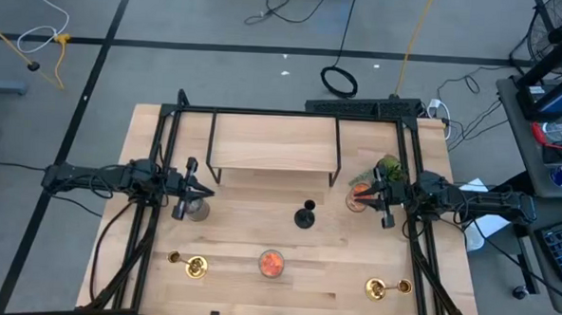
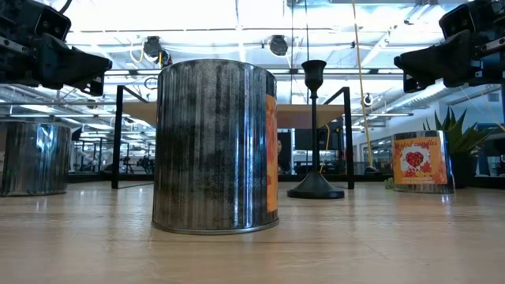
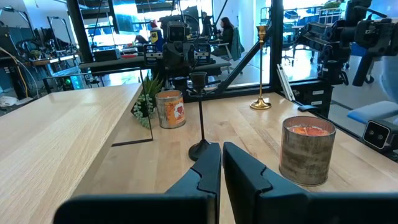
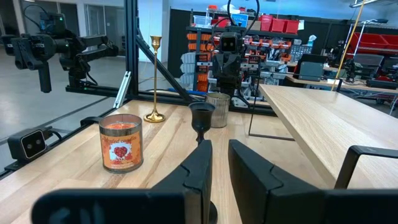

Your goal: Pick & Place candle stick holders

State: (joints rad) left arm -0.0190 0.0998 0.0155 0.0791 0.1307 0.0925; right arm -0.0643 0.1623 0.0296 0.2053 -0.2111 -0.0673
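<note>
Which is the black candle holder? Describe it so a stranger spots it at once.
Start at the raised wooden shelf at the table's back. In front of it, near the table's middle, stands the black candle holder. Its matte black sets it apart from the two gold holders near the front edge.

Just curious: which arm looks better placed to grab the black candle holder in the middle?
The right arm. The black candle holder stands between the left gripper and right gripper; the right is clearly nearer.

Matte black holder (image 1: 304, 216), two shiny gold holders (image 1: 194, 265), orange-filled jar (image 1: 271, 262).
</note>
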